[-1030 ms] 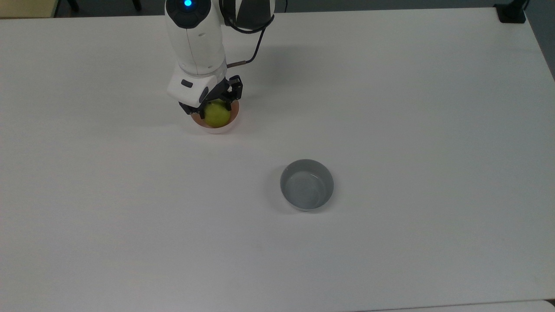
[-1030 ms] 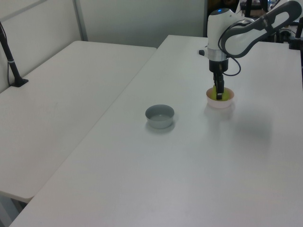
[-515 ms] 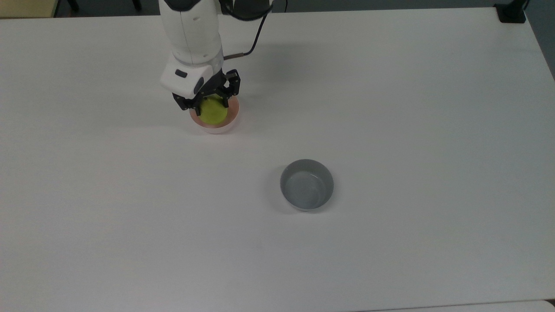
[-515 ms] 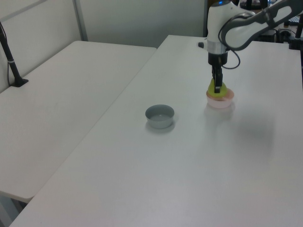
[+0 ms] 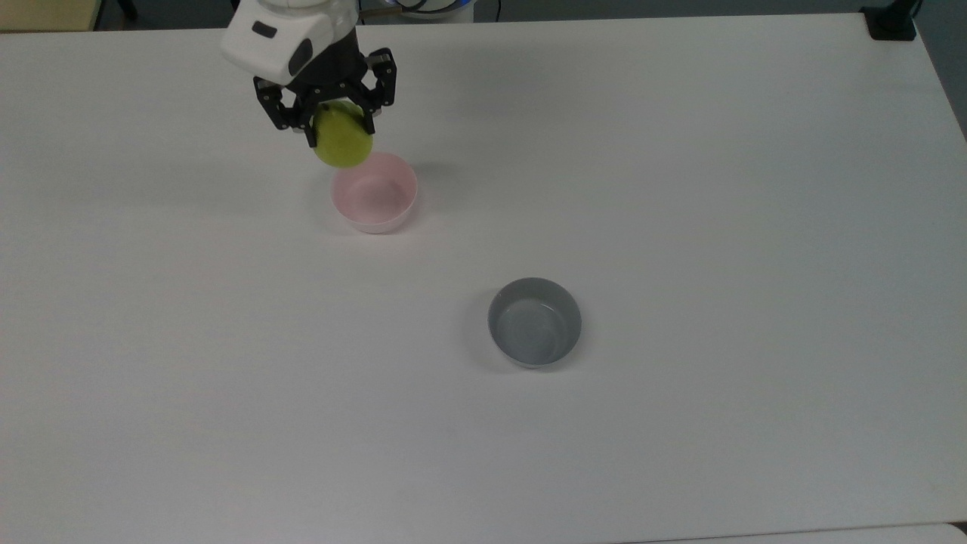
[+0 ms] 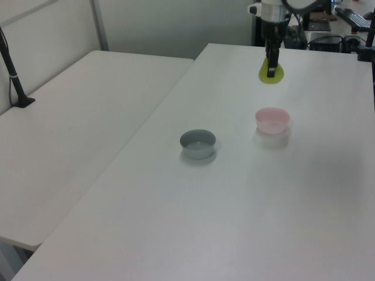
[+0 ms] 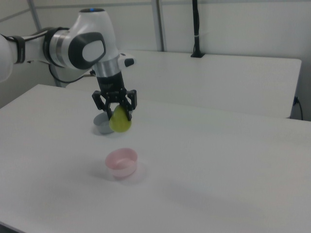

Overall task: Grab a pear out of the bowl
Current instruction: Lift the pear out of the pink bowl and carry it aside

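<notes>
In the top view, the black two-finger gripper (image 5: 338, 125) hung above the white table (image 5: 680, 189), its fingers clamped on the small yellow-green rounded pear (image 5: 343, 136) — the fruit was clear of the table, lifted out. Just right of and below the gripper in the top view stood the small round pale pink bowl (image 5: 375, 193), nothing in it. Further right and well apart from the gripper sat the round grey bowl (image 5: 535, 322) — upright on the table. In the right view the pear (image 7: 119, 120) hung above the pink bowl (image 7: 122, 162).
</notes>
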Action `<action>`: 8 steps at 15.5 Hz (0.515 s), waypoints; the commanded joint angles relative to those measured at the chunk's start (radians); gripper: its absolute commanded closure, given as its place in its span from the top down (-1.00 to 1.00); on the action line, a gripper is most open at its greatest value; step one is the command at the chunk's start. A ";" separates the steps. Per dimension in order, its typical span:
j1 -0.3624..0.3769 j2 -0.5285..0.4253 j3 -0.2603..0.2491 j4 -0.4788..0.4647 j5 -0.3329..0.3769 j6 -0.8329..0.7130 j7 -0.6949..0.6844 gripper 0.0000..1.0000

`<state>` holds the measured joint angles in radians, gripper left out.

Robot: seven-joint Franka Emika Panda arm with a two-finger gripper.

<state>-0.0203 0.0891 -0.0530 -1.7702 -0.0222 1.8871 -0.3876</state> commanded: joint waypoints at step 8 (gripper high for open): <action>-0.036 0.006 -0.018 0.229 0.016 -0.200 0.121 -0.75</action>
<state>-0.0253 0.0872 -0.0608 -1.5638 -0.0222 1.7035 -0.2704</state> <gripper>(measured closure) 0.330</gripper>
